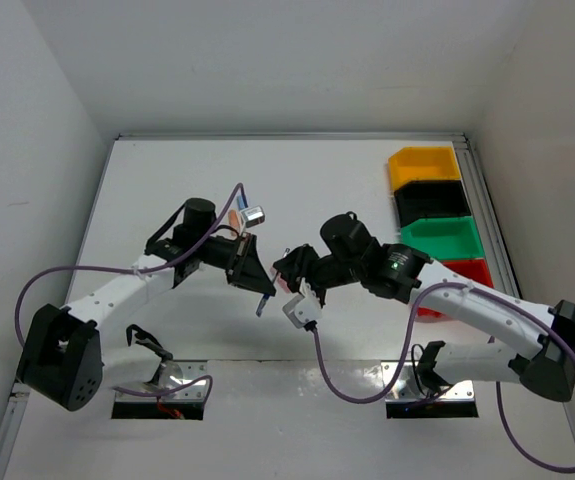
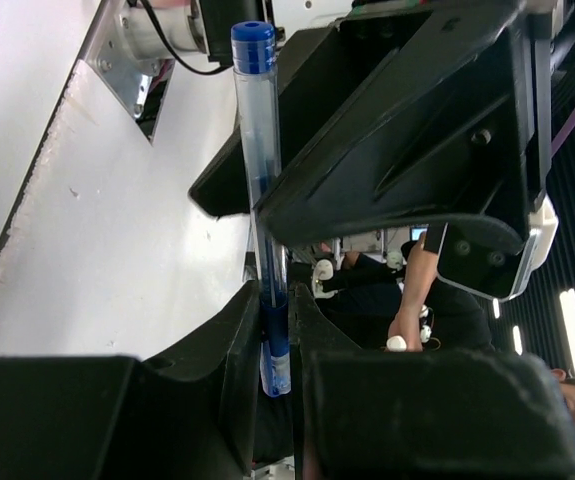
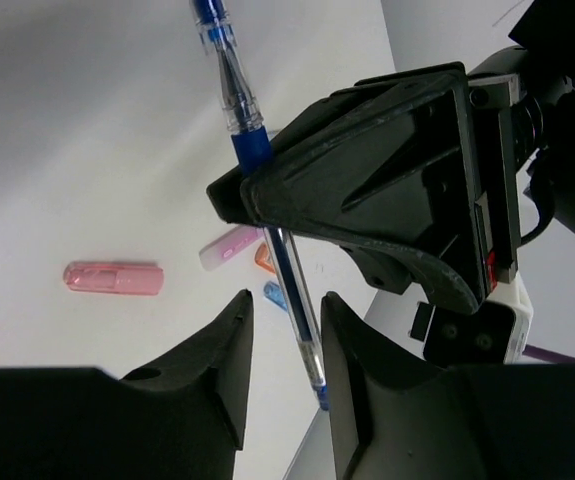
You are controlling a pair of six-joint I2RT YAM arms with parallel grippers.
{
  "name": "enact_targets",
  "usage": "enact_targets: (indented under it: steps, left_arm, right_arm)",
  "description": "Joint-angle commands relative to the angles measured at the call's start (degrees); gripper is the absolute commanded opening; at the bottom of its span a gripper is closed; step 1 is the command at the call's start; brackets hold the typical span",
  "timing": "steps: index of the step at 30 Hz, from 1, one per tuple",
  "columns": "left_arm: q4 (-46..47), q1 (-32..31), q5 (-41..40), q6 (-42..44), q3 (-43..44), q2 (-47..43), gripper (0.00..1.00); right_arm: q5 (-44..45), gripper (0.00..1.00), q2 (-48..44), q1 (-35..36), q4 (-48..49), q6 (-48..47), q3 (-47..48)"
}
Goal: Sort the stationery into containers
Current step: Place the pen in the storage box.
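My left gripper [image 1: 255, 278] is shut on a thin blue pen [image 2: 257, 170], clamped near one end between its fingers; the pen's capped end sticks out past them. In the top view the pen [image 1: 263, 303] hangs above the table's middle. My right gripper [image 3: 285, 312] is open, its fingers on either side of the same pen's [image 3: 229, 90] other end, with a gap on the left side. It faces the left gripper [image 3: 377, 170] closely. The yellow [image 1: 425, 165], black [image 1: 430, 203], green [image 1: 437, 238] and red [image 1: 470, 272] bins stand in a column at the right edge.
Loose stationery lies on the table below the pen: a pink marker [image 3: 113, 278], a pale lilac-pink one [image 3: 232, 247], an orange piece [image 3: 264, 258] and a blue piece [image 3: 276, 294]. In the top view small items [image 1: 251, 213] lie behind the left gripper. The right arm partly covers the red bin.
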Motion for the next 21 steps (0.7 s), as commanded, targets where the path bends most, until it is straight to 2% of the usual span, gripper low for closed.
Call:
enact_targets:
  steps: [1, 4, 7, 8, 10, 11, 12, 13, 14, 17, 20, 21]
  left_arm:
    - [1.8, -0.8, 0.9, -0.7, -0.1, 0.3, 0.07]
    - [1.5, -0.7, 0.7, -0.6, -0.1, 0.3, 0.1]
    - [0.5, -0.1, 0.2, 1.6, 0.5, 0.0, 0.23]
    - [-0.3, 0.0, -0.4, 2.9, 1.0, -0.1, 0.34]
    - [-4.5, 0.7, -1.3, 8.4, 3.7, -0.4, 0.46]
    - [-6.7, 1.1, -2.2, 10.3, 4.8, -0.6, 0.66]
    - [-7.5, 1.4, -2.8, 12.6, 5.7, -0.7, 0.76]
    - [-7.6, 2.4, -3.2, 12.8, 7.6, -0.8, 0.94]
    - [-6.4, 3.1, -3.1, 12.4, 8.4, -0.9, 1.0]
    - [-2.4, 7.2, -3.8, 9.4, 13.3, -0.7, 1.0]
    - [-2.4, 12.9, -6.2, 10.5, 20.2, 0.2, 1.0]
    - [-2.4, 15.7, -6.7, 11.4, 21.6, 0.4, 1.0]
  right_arm:
    - [-1.1, 0.32, 1.8, 0.5, 2.7, -1.1, 0.5]
    - [-1.4, 0.27, 2.6, 0.6, 3.2, -1.2, 0.6]
    - [-1.8, 0.13, 2.1, 0.5, 2.9, -0.8, 0.3]
    - [-1.9, 0.09, 1.8, 0.5, 2.8, -0.6, 0.0]
    - [-2.3, 0.0, 1.1, -0.1, 2.7, -0.2, -0.9]
    - [-2.3, 0.0, 0.0, -0.2, 2.8, 0.0, -1.2]
    - [-2.4, 0.0, -0.6, -0.5, 2.7, 0.2, -1.9]
    - [-2.3, 0.0, -1.1, -0.5, 2.3, 0.1, -2.4]
    - [-2.0, 0.0, -2.5, -0.5, 1.1, 0.2, -2.7]
    - [-0.7, 0.0, -5.9, -0.6, -1.2, 1.0, -4.5]
    - [2.7, 0.0, -10.4, -0.9, -3.3, 5.0, -7.3]
    - [3.4, 0.0, -11.2, -2.5, -4.0, 9.4, -7.6]
